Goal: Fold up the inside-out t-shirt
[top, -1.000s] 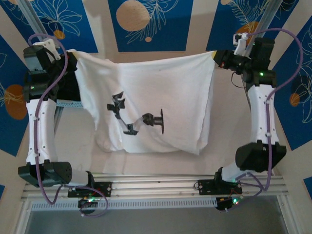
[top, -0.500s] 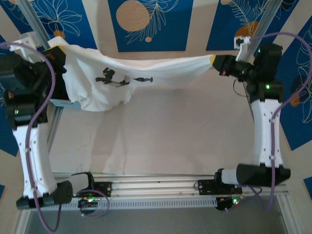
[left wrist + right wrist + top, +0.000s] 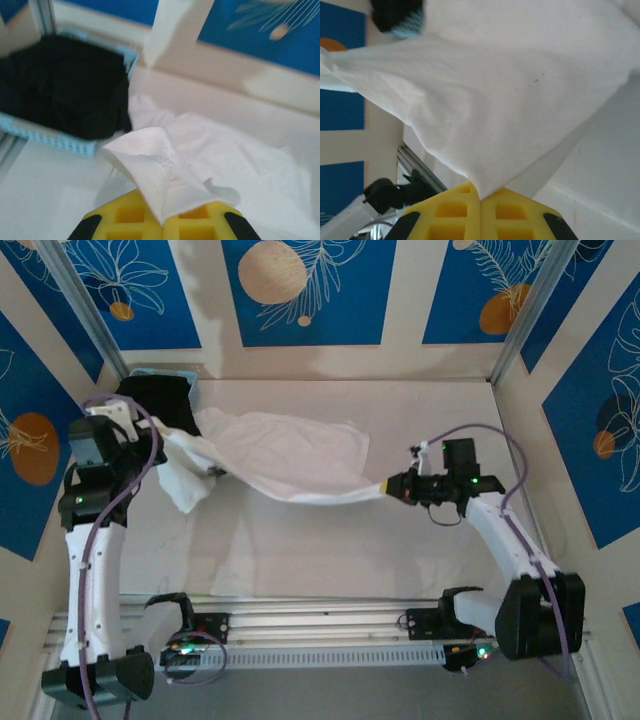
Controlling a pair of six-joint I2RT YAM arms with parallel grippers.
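**Position.** The inside-out t-shirt [image 3: 290, 455] sags in a loose band over the far-left half of the worktop [image 3: 320, 560]. It is strung between the two arms, with its middle resting on the surface.

**Grippers.**
- The left gripper [image 3: 162, 220] is pinched shut on a folded corner of the white cloth.
- The right gripper [image 3: 480, 197] is likewise clamped on a corner, and the fabric fans away from it.
- From above, the right gripper [image 3: 392, 488] sits near mid-worktop. The left one is at the far left, just beside the light blue basket [image 3: 55, 142] holding a black garment [image 3: 60, 85].

**Step, as judged.** The shirt is being spread flat before the first fold.

**To do it well:**
- Hold both pinches firm.
- Draw the corners apart until the slack edge goes straight.
- Lower both ends evenly so the body lies without ridges.
- Steer the left end away from the basket rim.

**Unclear.**
- Only a bit of dark print shows on the visible side.
- Collar and sleeves cannot be picked out, so it cannot be told which corners are held.
- Cloth bunches near the left gripper and covers its fingertips in the top view.
- The layers beneath that bunch are hidden.
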